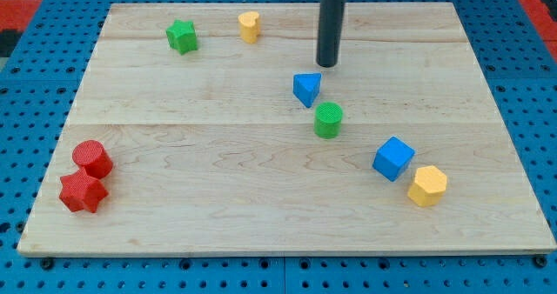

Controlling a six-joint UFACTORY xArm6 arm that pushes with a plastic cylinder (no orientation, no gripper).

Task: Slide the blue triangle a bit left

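The blue triangle (305, 89) lies on the wooden board (218, 155) a little right of centre, in the upper half. My tip (327, 65) stands just up and to the right of it, a small gap apart. A green cylinder (328, 120) sits just below and right of the triangle.
A green star (182, 36) and a yellow block (250, 26) lie near the view's top. A blue cube (393, 158) and a yellow hexagonal block (427, 186) lie at lower right. A red cylinder (91, 158) and a red star-like block (83, 192) lie at lower left.
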